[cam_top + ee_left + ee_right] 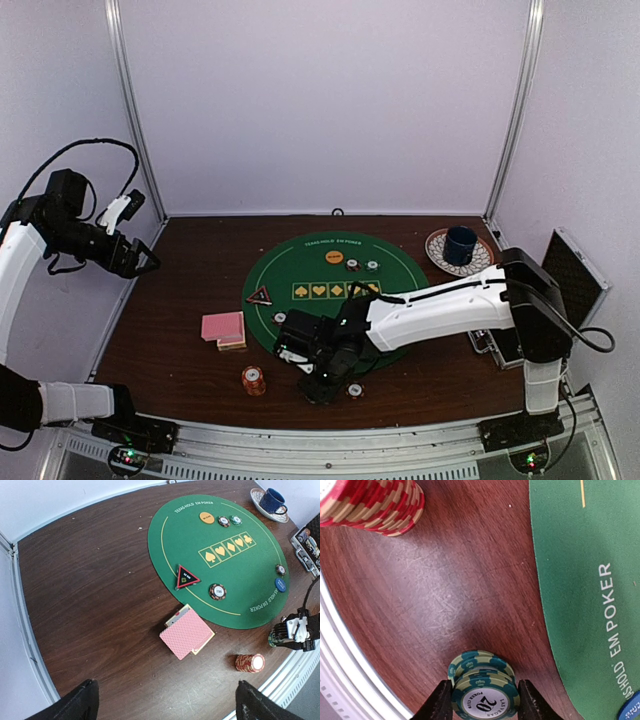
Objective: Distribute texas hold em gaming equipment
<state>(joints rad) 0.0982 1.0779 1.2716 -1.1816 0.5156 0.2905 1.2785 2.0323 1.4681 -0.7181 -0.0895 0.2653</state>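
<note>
Green chip stack (pixel 481 680) gripped in right claw (pixel 482 704), 6 o'clock off mat (pixel 300 265). Chips (pixel 218 591), buttons (pixel 206 517), marker (pixel 186 577) on mat; cards (pixel 222 327), orange-red stack (pixel 254 380) near 8 o'clock await. Left claw (pixel 145 260) released.

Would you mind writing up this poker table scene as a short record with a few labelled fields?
left gripper: open, empty, high over the left side of the table
right gripper: shut on the green chip stack, over bare table beside the mat
red chip stack: on bare table, off the mat
cards: face down, on bare table left of the mat
on the mat: triangle marker, orange button, blue button, single chips
mug: on a plate, far right corner
</note>
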